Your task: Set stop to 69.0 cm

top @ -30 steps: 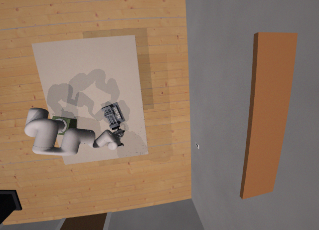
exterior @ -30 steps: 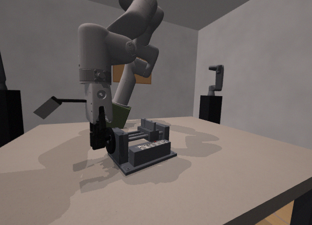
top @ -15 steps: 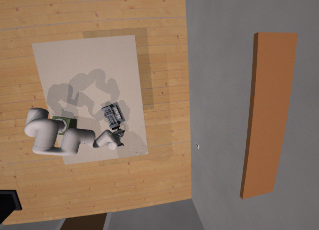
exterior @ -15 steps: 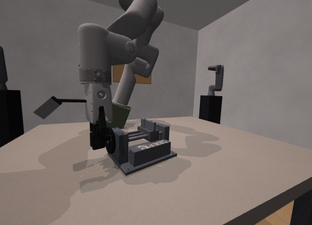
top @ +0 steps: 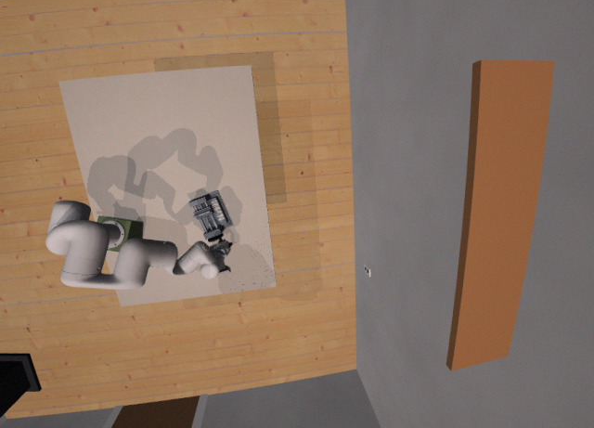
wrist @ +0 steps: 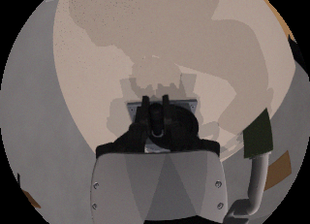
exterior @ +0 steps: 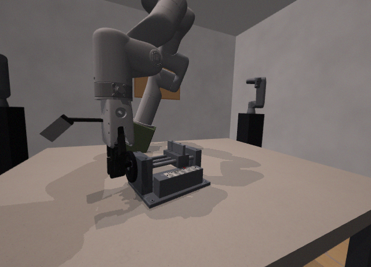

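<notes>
On the beige rectangular table top (exterior: 269, 198), the nearest task part is the black round handwheel (exterior: 130, 167), a flat disc standing upright on edge at the near-left end of the dark grey metal stop fixture (exterior: 177, 180). The black two-finger gripper (exterior: 118, 165) of the pale grey jointed arm (exterior: 119, 63) comes down from above and is clamped on the handwheel, its fingers only a little apart with the wheel's grip between them. In the wrist view the two dark fingertips point down past the wheel's grip towards the table, and the exact contact point is too dark to make out.

Behind the wheel stands a square end block, from which parallel grey rods run back to a second block; a sliding grey stop carriage (exterior: 179, 154) sits on the rods, closer to the far block. Along the near side lies a long block bearing a white graduated scale strip (exterior: 182, 171) with a small red marker. The whole fixture rests on a flat bolted base plate, near the table's middle, just in front of the arm's green base block (exterior: 144, 138).
</notes>
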`<state>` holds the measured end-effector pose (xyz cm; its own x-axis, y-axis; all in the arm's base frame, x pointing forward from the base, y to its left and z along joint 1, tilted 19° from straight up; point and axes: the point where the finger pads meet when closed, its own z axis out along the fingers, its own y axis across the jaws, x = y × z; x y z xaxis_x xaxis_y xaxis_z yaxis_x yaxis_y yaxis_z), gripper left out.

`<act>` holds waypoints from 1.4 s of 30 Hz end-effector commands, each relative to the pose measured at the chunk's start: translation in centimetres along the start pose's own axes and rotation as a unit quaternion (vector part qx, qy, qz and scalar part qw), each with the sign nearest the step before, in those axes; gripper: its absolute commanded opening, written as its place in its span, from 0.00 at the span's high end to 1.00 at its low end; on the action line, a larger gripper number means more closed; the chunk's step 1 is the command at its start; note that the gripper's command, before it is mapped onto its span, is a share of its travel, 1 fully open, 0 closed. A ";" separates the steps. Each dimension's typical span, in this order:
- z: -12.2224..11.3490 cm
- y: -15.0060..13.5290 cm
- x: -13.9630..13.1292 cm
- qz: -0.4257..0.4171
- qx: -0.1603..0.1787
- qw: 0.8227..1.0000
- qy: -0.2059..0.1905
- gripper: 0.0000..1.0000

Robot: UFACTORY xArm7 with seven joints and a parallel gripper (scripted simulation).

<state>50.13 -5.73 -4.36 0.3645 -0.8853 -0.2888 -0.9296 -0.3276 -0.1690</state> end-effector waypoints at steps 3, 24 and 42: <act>0.0 -0.1 0.1 0.001 0.001 1.000 0.001 0.94; 0.6 -0.3 0.1 0.001 0.001 1.000 0.001 0.94; 1.7 -0.4 0.1 0.001 0.001 1.000 0.001 0.94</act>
<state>50.64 -5.07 -5.72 0.3646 -0.8853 -0.2887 -0.9295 -0.3277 -0.1691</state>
